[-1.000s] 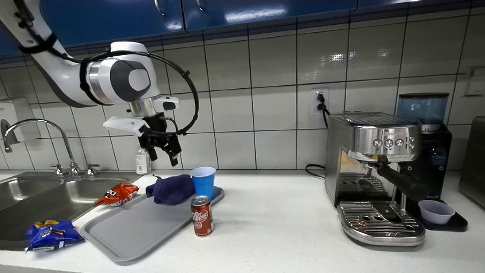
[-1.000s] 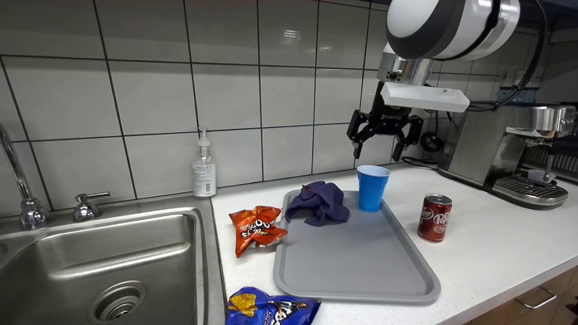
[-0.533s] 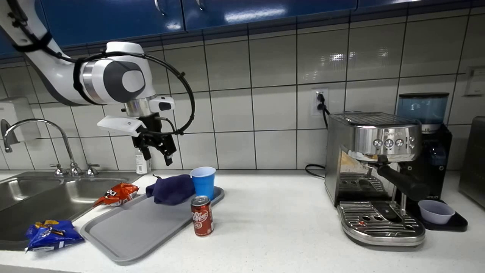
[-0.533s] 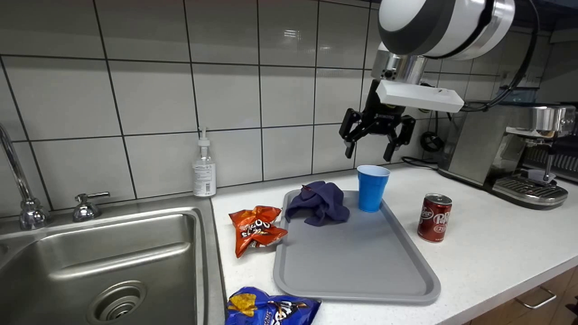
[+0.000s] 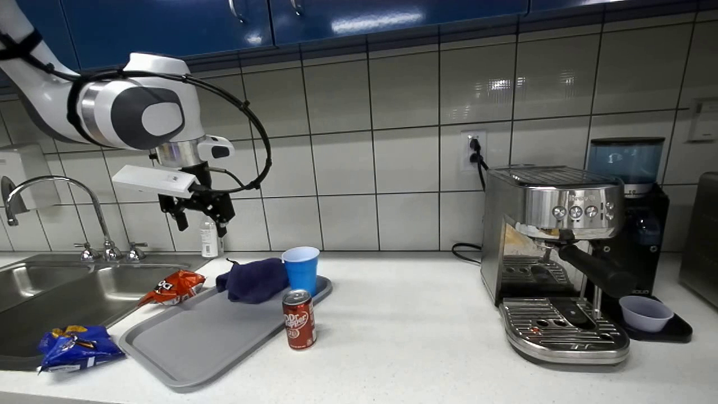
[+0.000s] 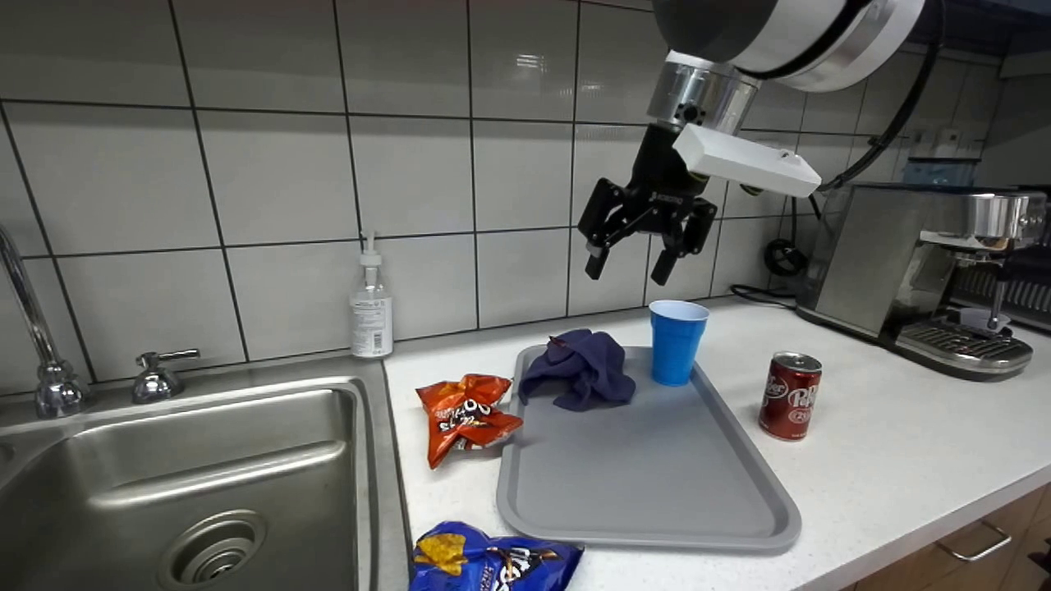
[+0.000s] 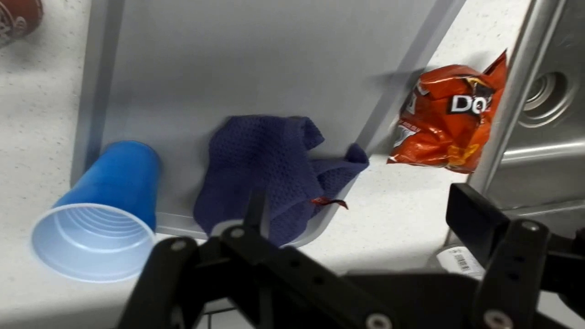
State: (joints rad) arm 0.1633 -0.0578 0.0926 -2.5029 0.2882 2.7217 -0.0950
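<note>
My gripper hangs in the air above the back of the grey tray, its jaws wide apart and holding nothing. Below it a crumpled purple cloth lies on the tray, with a small red scrap poking out in the wrist view. A blue cup stands upright on the tray beside the cloth. An orange chip bag lies against the tray's edge, on the sink side. In the wrist view one finger overlaps the sink rim and the other overlaps the cloth.
A red soda can stands on the counter beside the tray. Near the sink lie a blue chip bag and, at the wall, a pump bottle. A coffee machine stands farther along; blue cabinets hang overhead.
The arm and open gripper have moved left in both exterior views, rising slightly and tilting. The cloth, cup, can, bags and tray have stayed where they were.
</note>
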